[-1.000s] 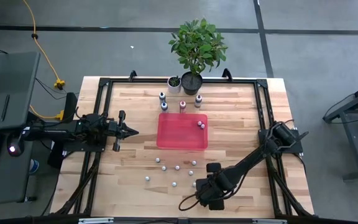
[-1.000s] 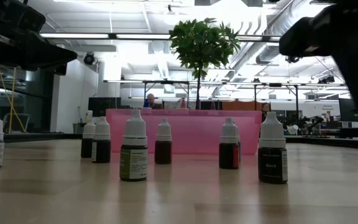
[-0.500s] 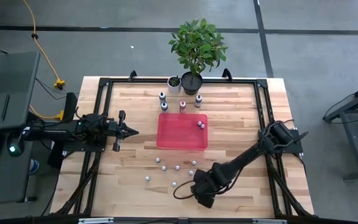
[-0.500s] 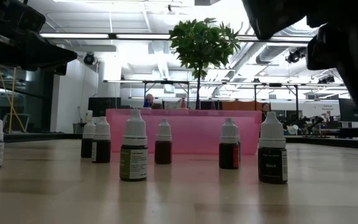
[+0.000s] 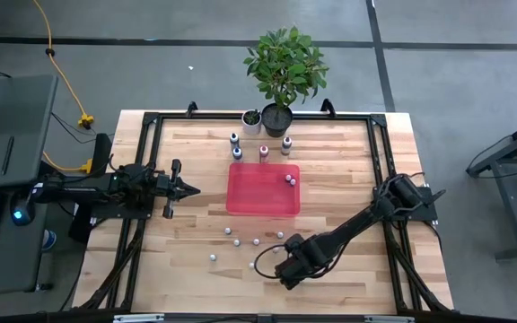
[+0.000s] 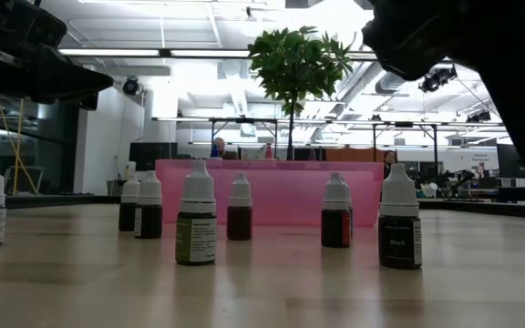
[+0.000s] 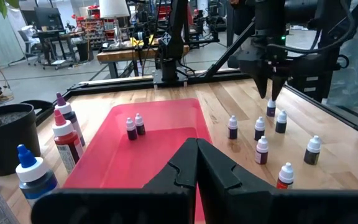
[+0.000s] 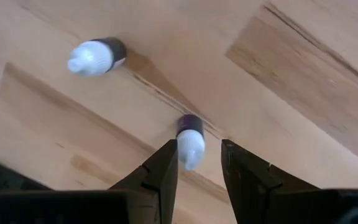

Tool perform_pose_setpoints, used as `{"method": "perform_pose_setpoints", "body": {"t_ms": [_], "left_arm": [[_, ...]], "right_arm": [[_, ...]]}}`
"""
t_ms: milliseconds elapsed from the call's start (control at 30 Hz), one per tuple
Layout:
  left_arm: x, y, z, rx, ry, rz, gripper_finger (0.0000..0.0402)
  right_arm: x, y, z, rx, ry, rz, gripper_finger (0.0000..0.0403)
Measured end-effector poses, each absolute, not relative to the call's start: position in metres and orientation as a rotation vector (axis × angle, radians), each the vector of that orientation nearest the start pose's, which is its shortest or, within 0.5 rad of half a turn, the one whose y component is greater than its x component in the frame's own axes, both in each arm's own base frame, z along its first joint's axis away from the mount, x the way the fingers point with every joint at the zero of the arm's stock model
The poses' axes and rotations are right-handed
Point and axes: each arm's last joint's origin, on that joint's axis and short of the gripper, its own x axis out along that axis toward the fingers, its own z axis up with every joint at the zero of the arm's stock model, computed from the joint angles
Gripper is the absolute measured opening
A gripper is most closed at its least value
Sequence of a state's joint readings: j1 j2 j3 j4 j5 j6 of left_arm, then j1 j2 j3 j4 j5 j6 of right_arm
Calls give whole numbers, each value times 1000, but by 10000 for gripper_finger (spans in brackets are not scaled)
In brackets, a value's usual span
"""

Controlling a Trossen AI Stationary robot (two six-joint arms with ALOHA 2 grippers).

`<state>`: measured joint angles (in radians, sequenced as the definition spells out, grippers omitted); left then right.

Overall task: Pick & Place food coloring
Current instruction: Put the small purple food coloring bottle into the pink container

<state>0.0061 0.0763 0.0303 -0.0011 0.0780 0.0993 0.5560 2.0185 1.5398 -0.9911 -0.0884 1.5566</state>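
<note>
Several tiny food coloring bottles (image 5: 256, 240) with whitish caps stand upright on the wooden table, near of the red tray (image 5: 249, 202). Two more (image 7: 135, 126) stand inside the tray. My right gripper (image 5: 281, 265) is open and points down over one dark bottle (image 8: 190, 148). Its fingertips stand on either side of the cap without touching it. In the left wrist view my right gripper (image 7: 271, 92) hangs just above that bottle (image 7: 270, 108). My left gripper (image 7: 196, 146) is shut and empty, level at the tray's left side.
Larger dropper bottles (image 5: 264, 151) stand in a row beyond the tray, with a leafy plant in a black pot (image 5: 276, 117) and a small white pot (image 5: 252, 118) behind them. A second small bottle (image 8: 96, 56) stands close to the one under my right gripper.
My right gripper has turned in place and barely shifted. It was already over the group of small bottles and is still moving slowly above one of them. The bottles have stayed where they were.
</note>
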Motion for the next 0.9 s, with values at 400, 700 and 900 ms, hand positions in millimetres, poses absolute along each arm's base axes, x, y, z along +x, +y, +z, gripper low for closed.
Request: {"method": "perform_pose_setpoints", "body": {"t_ms": [400, 700, 900], "left_arm": [[101, -2, 168, 97, 43, -74, 0], [101, -2, 168, 97, 44, -74, 0], [101, -2, 168, 97, 43, -74, 0]], "right_arm": [[333, 211, 171, 923, 1485, -699, 113], [336, 214, 164, 939, 1507, -681, 113], [337, 215, 163, 942, 1511, -669, 100]]}}
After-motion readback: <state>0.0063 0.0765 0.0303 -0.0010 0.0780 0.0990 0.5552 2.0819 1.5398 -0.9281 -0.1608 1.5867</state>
